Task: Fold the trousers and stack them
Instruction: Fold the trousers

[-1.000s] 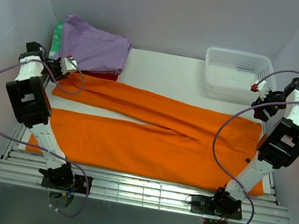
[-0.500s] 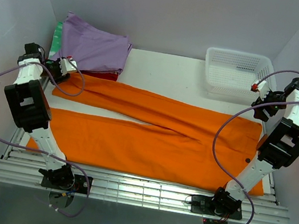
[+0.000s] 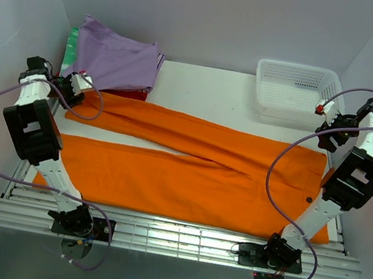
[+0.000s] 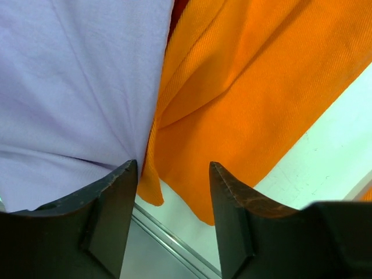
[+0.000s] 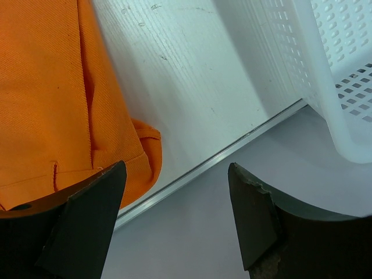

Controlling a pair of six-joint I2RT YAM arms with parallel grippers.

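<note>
Orange trousers (image 3: pixel 190 162) lie spread flat across the white table (image 3: pixel 210 86), with the legs reaching left and the waist at the right. The left gripper (image 4: pixel 172 167) hangs over the far left leg end, just beside a folded lilac garment (image 3: pixel 117 59), its fingers apart and holding nothing. The right gripper (image 5: pixel 177 168) hangs at the far right table edge, between the trousers' corner and a white basket (image 3: pixel 297 87), its fingers apart and empty.
</note>
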